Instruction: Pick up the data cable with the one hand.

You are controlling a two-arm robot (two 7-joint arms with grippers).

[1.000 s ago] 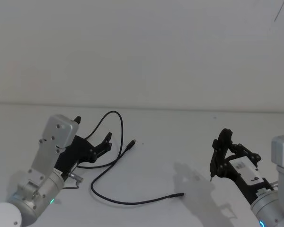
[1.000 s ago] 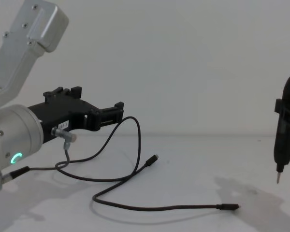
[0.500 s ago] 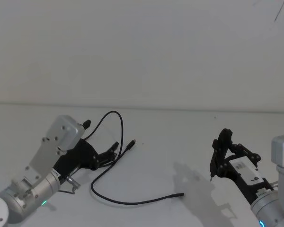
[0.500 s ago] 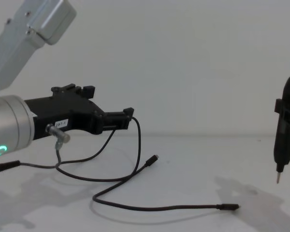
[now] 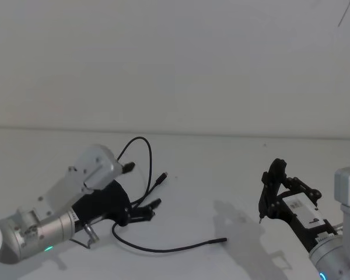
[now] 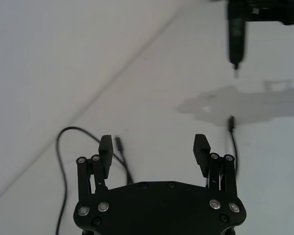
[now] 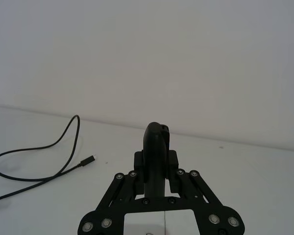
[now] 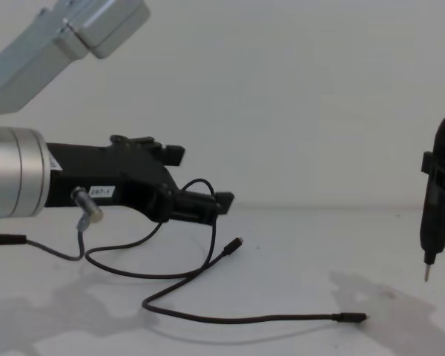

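Note:
The data cable (image 5: 163, 249) is a thin black cord lying in loose curves on the white table, with one plug (image 5: 162, 177) near the middle and the other (image 5: 223, 239) farther right. My left gripper (image 5: 141, 185) hovers over the cable's looped part, open, with a finger on each side of the cord and nothing gripped. The left wrist view shows its open fingers (image 6: 105, 149) straddling the cable (image 6: 125, 166) below. From the chest, the gripper (image 8: 200, 178) reaches in from the left above the cable (image 8: 245, 320). My right gripper (image 5: 261, 217) holds a black tool at the right, thin metal tip down, apart from the cable.
A short wire with a silver barrel connector (image 8: 87, 210) hangs from the left arm's wrist. The white table (image 5: 221, 175) meets a plain wall behind. The right gripper (image 8: 428, 271) stands at the chest view's right edge, with open table between it and the cable's right plug (image 8: 354, 317).
My left gripper has moved to the right, rolling as it went, and now stands over the cable loop. The cable and the right arm have not moved.

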